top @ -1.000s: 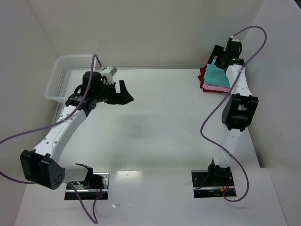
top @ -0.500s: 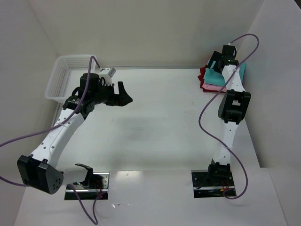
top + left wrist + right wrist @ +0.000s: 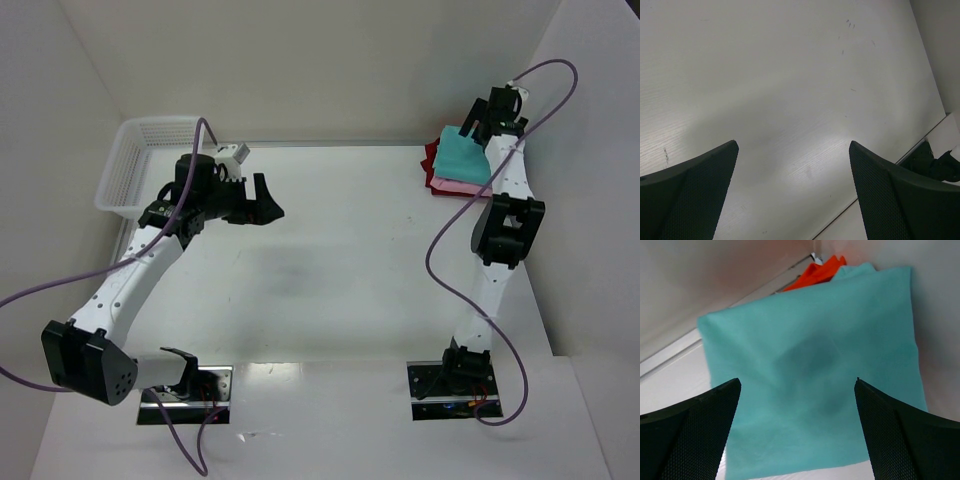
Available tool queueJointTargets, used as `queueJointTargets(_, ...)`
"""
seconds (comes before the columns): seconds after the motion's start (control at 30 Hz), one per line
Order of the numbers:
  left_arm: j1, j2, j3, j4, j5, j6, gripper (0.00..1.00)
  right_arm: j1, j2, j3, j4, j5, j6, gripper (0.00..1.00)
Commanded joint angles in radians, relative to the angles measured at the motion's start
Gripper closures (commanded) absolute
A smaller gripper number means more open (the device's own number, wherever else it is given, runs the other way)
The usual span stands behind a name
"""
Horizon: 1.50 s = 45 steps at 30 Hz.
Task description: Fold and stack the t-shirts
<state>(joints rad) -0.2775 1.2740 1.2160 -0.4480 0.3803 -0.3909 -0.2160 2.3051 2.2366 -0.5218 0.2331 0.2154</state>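
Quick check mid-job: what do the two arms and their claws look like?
The left arm and right arm are white tubular links with black joint housings. A purple cable loops along each. The left claw and right claw each have two black fingers with finely dimpled inner faces.

The teal t-shirt point(image 3: 810, 385) is soft matt cloth. The tabletop point(image 3: 780, 90) is smooth and faintly glossy. The basket point(image 3: 118, 178) is plastic mesh.

Overhead view far; wrist views close, downward; teal t-shirt point(image 3: 460, 158) only in overhead and right wrist views.
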Motion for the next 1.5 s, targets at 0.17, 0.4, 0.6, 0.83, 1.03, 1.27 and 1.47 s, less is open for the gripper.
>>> queueJointTargets(0.17,0.004,-0.054,0.034,0.000,0.028,0.041,0.01,-0.011,0.168,0.064,0.013,0.045,-0.024,0.00)
queueJointTargets(0.4,0.004,-0.105,0.016,-0.017,0.015,0.041,0.01,-0.011,0.159,0.101,-0.038,0.022,0.001,0.00)
queueJointTargets(0.6,0.004,-0.196,-0.033,0.014,0.003,0.041,0.01,-0.011,-0.219,-0.080,0.067,-0.107,0.057,0.00)
queueJointTargets(0.83,0.004,-0.305,-0.055,0.045,-0.034,0.041,0.01,-0.011,-0.733,-0.441,0.110,-0.339,0.162,0.00)
queueJointTargets(1.03,0.004,-0.366,-0.055,0.054,-0.066,0.070,0.01,-0.011,-1.119,-0.781,0.086,-0.360,0.221,0.00)
queueJointTargets(1.27,-0.005,-0.387,-0.067,0.054,-0.086,0.081,0.01,-0.011,-1.293,-1.031,-0.001,-0.356,0.183,0.00)
queueJointTargets(1.47,-0.005,-0.397,-0.110,0.045,-0.090,0.065,0.01,-0.011,-1.299,-1.114,0.007,-0.247,0.151,0.00)
